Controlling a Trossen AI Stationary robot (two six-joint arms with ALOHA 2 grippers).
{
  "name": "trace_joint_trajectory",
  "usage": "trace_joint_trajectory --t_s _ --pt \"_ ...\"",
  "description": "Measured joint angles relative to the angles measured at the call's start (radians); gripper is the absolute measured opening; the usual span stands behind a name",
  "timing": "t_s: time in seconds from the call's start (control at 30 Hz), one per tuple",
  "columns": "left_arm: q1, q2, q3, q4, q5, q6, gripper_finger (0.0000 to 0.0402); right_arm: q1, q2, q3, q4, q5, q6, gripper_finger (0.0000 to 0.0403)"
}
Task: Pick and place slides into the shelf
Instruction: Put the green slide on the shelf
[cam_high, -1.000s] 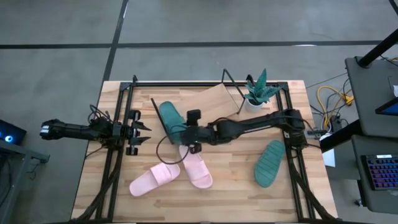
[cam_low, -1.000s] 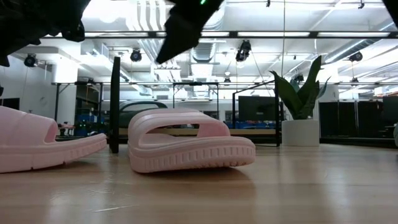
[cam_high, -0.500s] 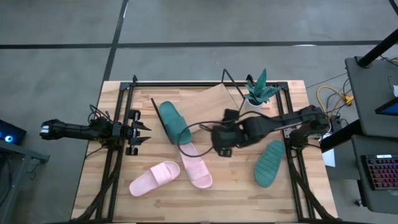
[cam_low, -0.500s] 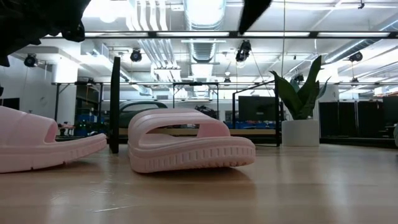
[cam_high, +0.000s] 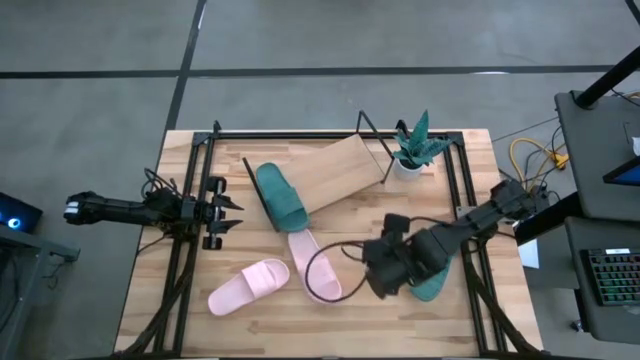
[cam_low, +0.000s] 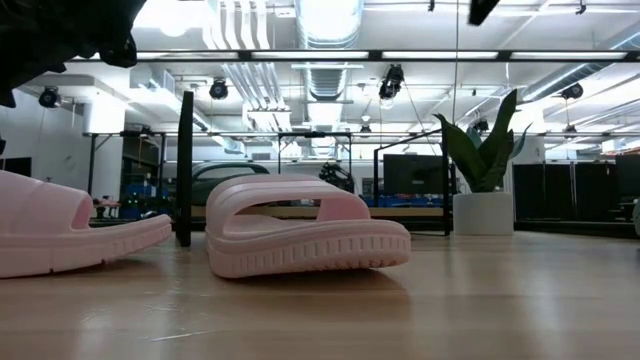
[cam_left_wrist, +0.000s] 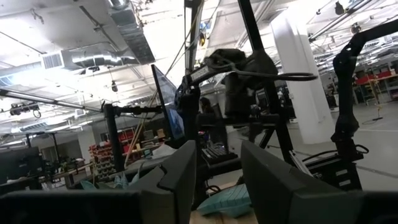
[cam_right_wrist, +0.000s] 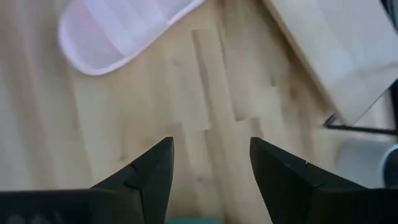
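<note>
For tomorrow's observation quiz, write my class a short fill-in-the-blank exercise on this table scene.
1. The slide on the shelf is dark ____.
2. The number of pink slides on the table is ____.
3. The right gripper has its jaws ____.
4. The white pot holds a ____.

Missing words: green; two; open; plant

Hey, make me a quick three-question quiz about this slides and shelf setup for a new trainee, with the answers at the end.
1. True or false: one dark green slide already lies on the shelf.
2. How many pink slides lie on the table?
3. Multiple choice: the right gripper is A) shut on a pink slide, B) open and empty above the table beside the second green slide, C) resting on the shelf.

Key:
1. True.
2. Two: one nearer the left gripper, one in the middle.
3. B.
</note>
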Motion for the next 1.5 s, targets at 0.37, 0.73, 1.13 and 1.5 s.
trace_joint_trajectory --t_s 0.37,0.73,1.13,1.5 --pt "0.000 0.016 0.000 -0.003 0.000 0.000 0.0114 0.195 0.000 0.000 0.008 -0.010 0.309 0.0201" --pt "0.000 0.019 0.000 -0.001 0.000 0.000 0.0114 0.331 0.001 0.000 0.023 -0.010 0.717 0.0201" --pt "0.000 0.018 0.000 0.000 0.000 0.050 0.0114 0.347 0.126 -0.001 0.024 -0.141 0.799 0.0201" --pt "0.000 0.025 -0.001 0.000 0.000 0.053 0.0114 0.329 0.277 0.025 -0.164 -0.160 0.795 0.0201"
